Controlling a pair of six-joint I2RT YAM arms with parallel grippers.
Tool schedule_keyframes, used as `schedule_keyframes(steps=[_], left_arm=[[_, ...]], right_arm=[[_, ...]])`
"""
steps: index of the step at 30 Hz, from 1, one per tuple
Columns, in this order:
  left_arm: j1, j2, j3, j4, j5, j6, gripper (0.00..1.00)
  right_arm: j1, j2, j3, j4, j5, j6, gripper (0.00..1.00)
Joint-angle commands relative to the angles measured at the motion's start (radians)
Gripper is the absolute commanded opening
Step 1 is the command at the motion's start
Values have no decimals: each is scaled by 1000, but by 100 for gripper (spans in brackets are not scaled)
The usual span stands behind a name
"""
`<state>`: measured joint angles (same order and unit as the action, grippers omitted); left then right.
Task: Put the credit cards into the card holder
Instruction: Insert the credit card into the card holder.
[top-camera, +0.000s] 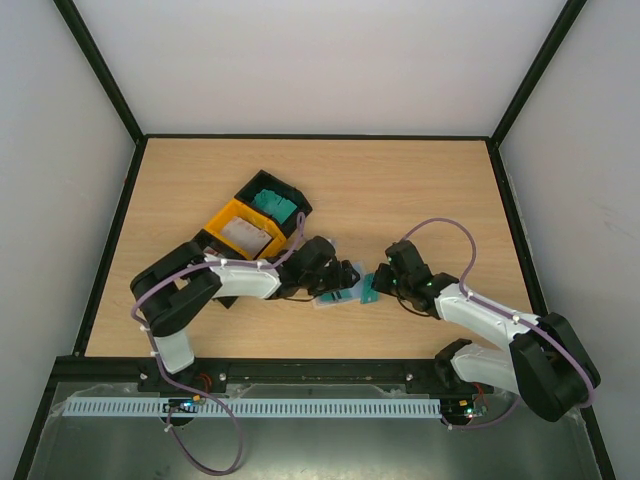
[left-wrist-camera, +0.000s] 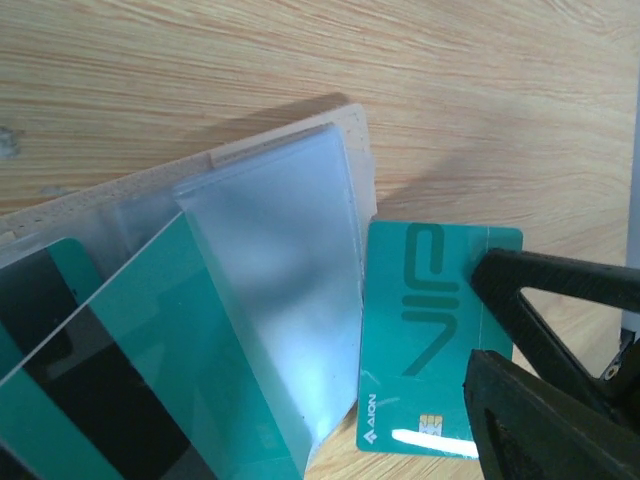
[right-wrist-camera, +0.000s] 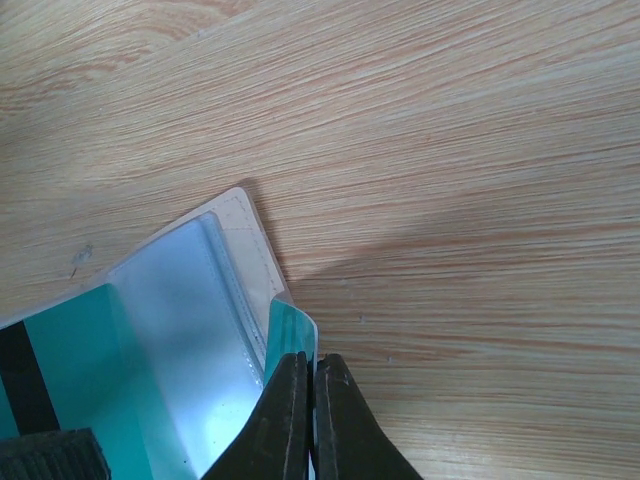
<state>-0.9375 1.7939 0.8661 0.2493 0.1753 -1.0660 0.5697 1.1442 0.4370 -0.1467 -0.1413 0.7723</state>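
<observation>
At mid-table, right gripper (right-wrist-camera: 310, 362), clamped on a teal card (left-wrist-camera: 420, 330), should feed it squarely into the card holder's (left-wrist-camera: 345, 125) clear sleeve (left-wrist-camera: 280, 260); left gripper's (top-camera: 345, 278) spread wide.

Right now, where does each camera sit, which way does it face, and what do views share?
Top external: above, behind the bases, looking down on the table; both arms show.
Left wrist: looks down on the open card holder and teal card; black fingers at right.
Right wrist: looks down past the shut right claw pinching that card.
Shared: holder and card, in every view.
</observation>
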Motion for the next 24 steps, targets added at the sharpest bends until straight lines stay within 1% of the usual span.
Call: schedule_keyframes(steps=[1, 4, 9, 13, 15, 20, 24], left_arm=[[-2, -32, -22, -179, -38, 17, 82], [4, -61, -39, -170, -17, 3, 86], [33, -105, -83, -131, 43, -35, 89], [46, -141, -110, -126, 47, -54, 90], [48, -144, -115, -127, 45, -56, 89], [45, -101, -99, -122, 64, -36, 80], [38, -55, -68, -140, 84, -6, 78]], right_arm=[[2, -9, -23, -42, 8, 5, 2], [2, -11, -20, -41, 0, 8, 2], [2, -15, -25, -35, -14, 13, 2], [2, -21, -24, -29, -18, 17, 2], [2, -21, -24, -26, -20, 18, 2], [2, -13, -24, -21, -23, 15, 2], [2, -3, -26, -12, -27, 15, 2]])
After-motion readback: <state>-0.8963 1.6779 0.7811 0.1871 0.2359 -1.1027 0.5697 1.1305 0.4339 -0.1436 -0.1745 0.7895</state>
